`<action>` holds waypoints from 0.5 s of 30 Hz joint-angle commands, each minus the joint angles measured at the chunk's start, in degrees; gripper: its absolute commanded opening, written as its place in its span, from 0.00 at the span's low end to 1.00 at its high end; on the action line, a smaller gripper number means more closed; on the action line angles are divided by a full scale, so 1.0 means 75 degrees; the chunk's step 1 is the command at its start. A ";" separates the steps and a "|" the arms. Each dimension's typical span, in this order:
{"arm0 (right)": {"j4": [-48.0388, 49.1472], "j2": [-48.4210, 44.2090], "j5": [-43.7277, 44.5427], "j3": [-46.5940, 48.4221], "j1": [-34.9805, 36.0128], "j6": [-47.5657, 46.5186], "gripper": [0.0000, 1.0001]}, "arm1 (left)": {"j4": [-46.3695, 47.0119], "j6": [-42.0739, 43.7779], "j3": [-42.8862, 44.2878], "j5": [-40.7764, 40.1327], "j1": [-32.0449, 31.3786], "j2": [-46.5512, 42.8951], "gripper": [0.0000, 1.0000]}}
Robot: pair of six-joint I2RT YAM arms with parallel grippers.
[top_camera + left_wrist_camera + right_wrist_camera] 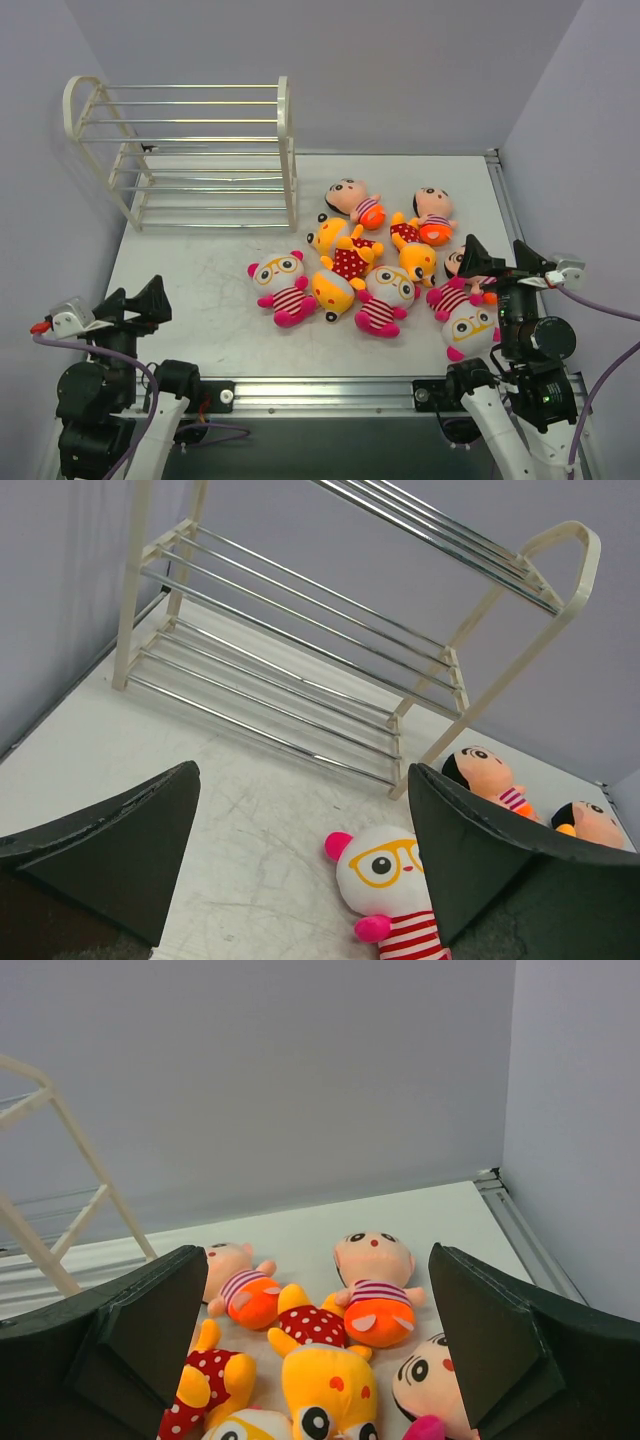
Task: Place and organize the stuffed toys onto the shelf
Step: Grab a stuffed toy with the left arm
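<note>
Several stuffed toys lie in a loose cluster on the white table, centre-right. A pink one with glasses (283, 285) lies furthest left, yellow ones in red dotted dresses (345, 252) in the middle, and peach-faced ones (434, 215) at the back. The cream wire shelf (190, 150) stands empty at the back left. My left gripper (133, 300) hangs open at the near left, nothing between its fingers. It faces the shelf (300, 670) and a pink toy (385, 880). My right gripper (498, 260) is open above the cluster's right side, looking at a peach toy (372, 1280) and a yellow toy (325, 1380).
Purple-grey walls close in the table at the back, left and right. A metal rail (330, 385) runs along the near edge and another (505, 200) along the right edge. Bare table lies between the shelf and the toys.
</note>
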 commanded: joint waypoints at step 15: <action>0.0204 0.0477 -0.0225 0.0369 -0.0035 0.0287 1.00 | 0.0047 -0.0785 -0.0001 0.0707 0.0038 0.0639 0.94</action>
